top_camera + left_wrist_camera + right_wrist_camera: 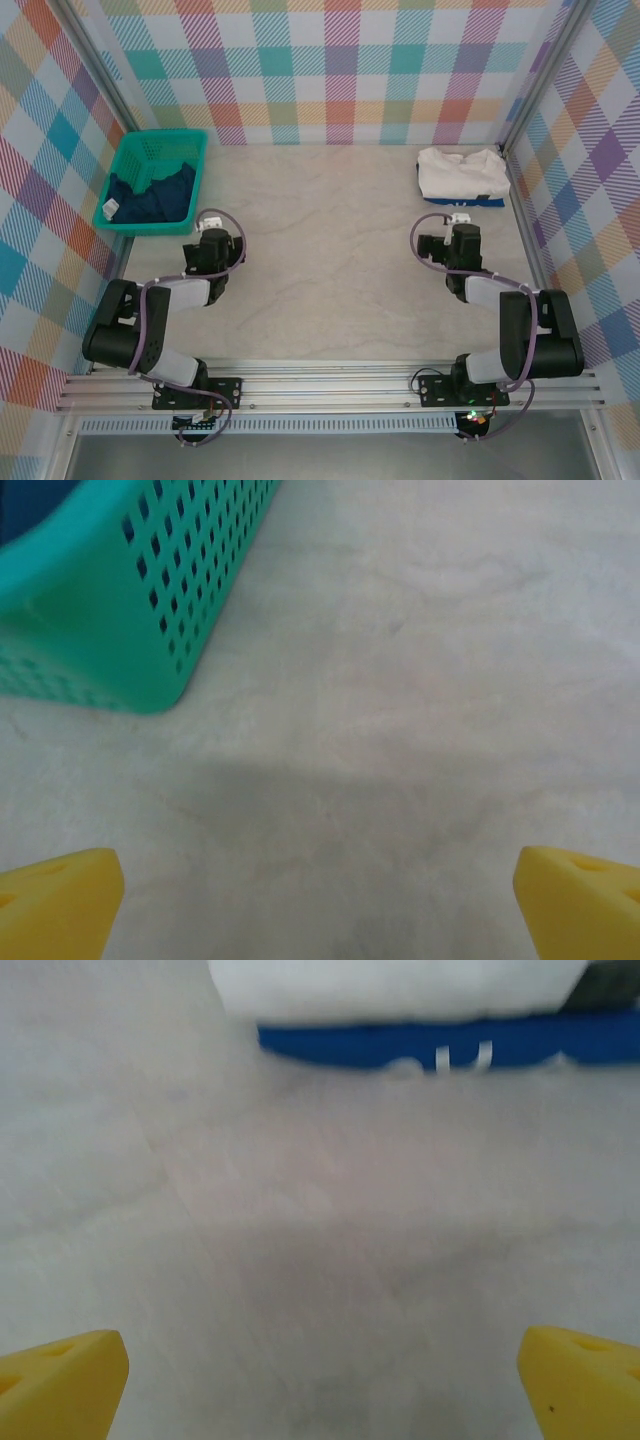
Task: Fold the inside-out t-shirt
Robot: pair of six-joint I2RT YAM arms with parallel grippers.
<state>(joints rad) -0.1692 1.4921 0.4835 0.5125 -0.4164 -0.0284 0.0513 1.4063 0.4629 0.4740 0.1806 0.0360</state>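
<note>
At two o'clock on the tabletop [330, 230] a white t-shirt [462, 170] lies folded atop a blue shirt [330, 1045], left fingers [60, 900] and right fingers [60, 1385] spread empty, the inside-out t-shirt crumpled in the green basket, still to be taken out and folded.

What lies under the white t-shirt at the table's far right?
A blue garment; only its near edge pokes out beneath the white t-shirt. The rest is covered.
</note>
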